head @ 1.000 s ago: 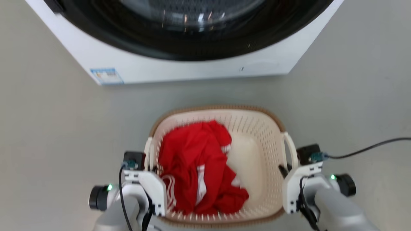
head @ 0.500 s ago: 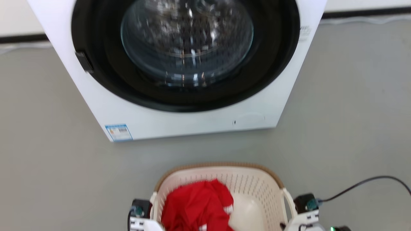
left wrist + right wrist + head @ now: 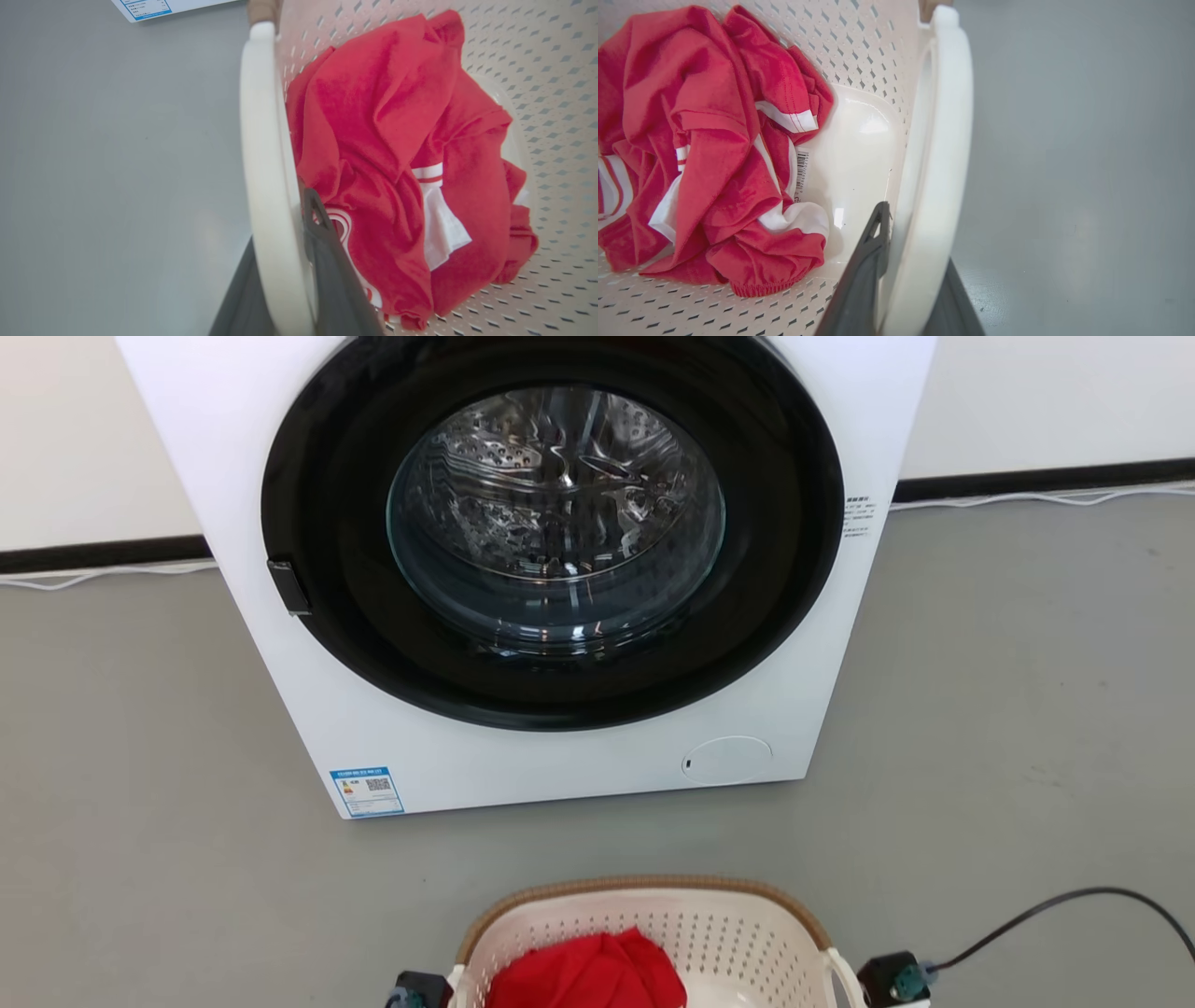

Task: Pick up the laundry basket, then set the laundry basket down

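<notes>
Bottom centre of head view: laundry basket (image 3: 728, 938) before the washing machine (image 3: 523, 770), red garment (image 3: 373, 116) inside.
Left gripper (image 3: 280, 261): pinched narrow on left loop handle (image 3: 261, 140), one finger each side.
Right gripper (image 3: 915, 252): likewise clamping right loop handle (image 3: 943, 116).
Reason: paired side grips likely keep the load level for lifting.

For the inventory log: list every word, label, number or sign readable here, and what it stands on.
Blue-bordered sticker, lower left front of the washing machine: too small to read.
Small print, upper right of its front: too small to read.
Barcode tag on the red garment in the laundry basket: digits too blurred to read.
Nothing can be quoted.
</notes>
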